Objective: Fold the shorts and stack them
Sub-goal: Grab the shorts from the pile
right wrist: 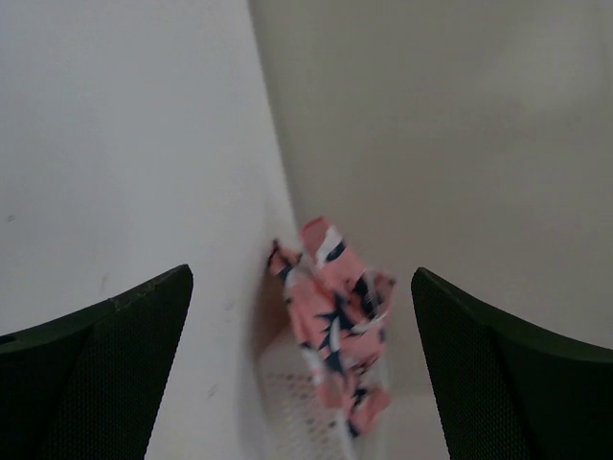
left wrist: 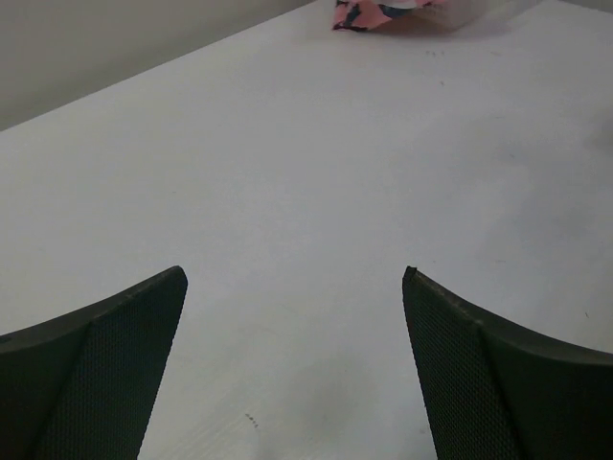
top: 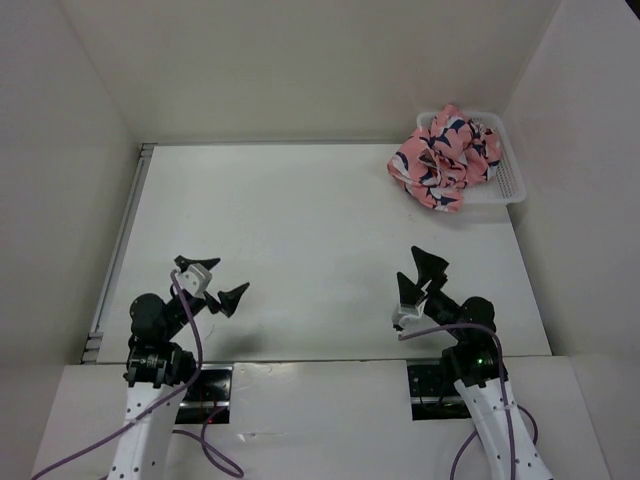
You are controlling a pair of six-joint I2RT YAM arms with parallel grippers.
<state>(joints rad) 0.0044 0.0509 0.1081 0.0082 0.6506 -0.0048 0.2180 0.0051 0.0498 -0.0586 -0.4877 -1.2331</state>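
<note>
I count one pair of shorts, one basket and one table. I have two arms, the left arm and the right arm. They carry two grippers, the left gripper and the right gripper. Each has two fingers, four in all.

White table, plain white walls; soft even light

White arm links, black joints, purple cables, black mesh-textured pointed fingers
</note>
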